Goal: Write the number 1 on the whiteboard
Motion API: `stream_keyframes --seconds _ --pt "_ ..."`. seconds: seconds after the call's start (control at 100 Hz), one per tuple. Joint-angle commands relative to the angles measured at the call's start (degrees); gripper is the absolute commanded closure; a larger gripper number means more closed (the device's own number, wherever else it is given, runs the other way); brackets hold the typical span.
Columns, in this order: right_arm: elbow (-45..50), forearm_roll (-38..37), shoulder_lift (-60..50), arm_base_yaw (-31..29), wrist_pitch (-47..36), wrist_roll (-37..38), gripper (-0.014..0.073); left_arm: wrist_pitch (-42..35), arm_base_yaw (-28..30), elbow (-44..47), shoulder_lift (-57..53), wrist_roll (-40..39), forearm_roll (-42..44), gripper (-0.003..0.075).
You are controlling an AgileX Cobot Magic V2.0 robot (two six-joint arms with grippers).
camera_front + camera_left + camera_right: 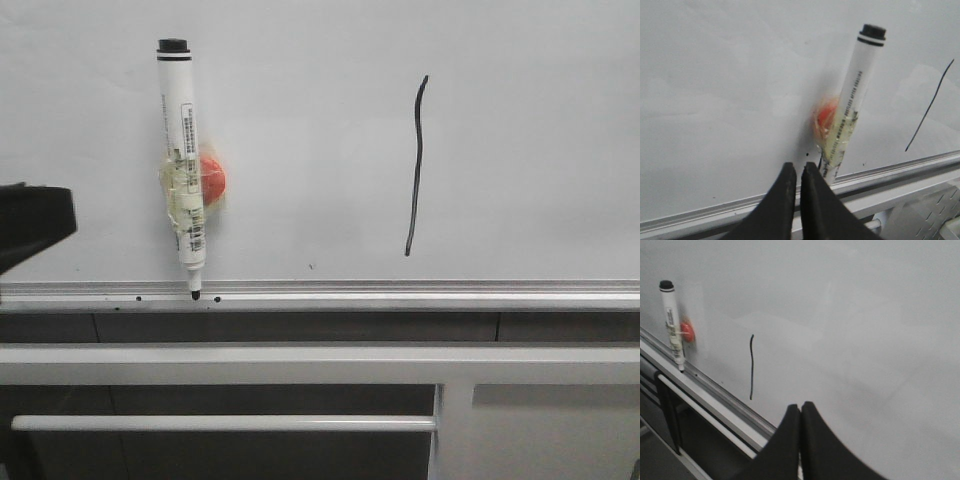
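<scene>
Both tools show closed fingers holding nothing: the left tool (799,172) at the bottom centre of its wrist view has its black fingers nearly touching at the tips, and the right tool (800,410) at the bottom centre of its own view has its fingers pressed together.

One whiteboard (320,140) fills the upper two thirds of the front view, plain white and glossy, with a silver rail (400,293) along its lower edge. Below it run grey frame bars (300,362) across the lower third.

One number 1 (417,165) stands right of centre in the front view: a single thin black stroke, vertical, slightly wavy, its top hooked a little to the right.

One marker pen (182,160) stands left of centre, upright against the board, black cap end up, tip down on the rail. Its white barrel carries black print and a barcode, too small to read. Clear tape wraps its middle, fixing it to one round orange-red magnet (211,178) just beside it on the board.

A few small black specks (138,297) dot the rail near the tip.
</scene>
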Motion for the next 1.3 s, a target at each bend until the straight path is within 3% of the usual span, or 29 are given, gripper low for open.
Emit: stream_keyframes --seconds 0.0,0.44,0.85,1.29 --pt "-0.2 -3.3 0.6 -0.1 -6.8 2.1 0.0654 -14.0 -0.4 0.9 -4.4 3.9 0.2 0.0741" --pt "15.8 -5.2 0.6 -0.1 -25.5 10.8 0.0654 -13.8 -0.4 3.2 -20.1 20.1 -1.9 0.0741" --pt "17.1 -5.2 0.6 -0.1 -26.9 10.8 0.0658 -13.2 -0.4 3.2 -20.7 21.3 4.9 0.0741" --pt "17.1 -5.2 0.6 -0.1 -26.5 10.8 0.0658 -13.4 -0.4 3.2 -20.8 22.4 4.8 0.0741"
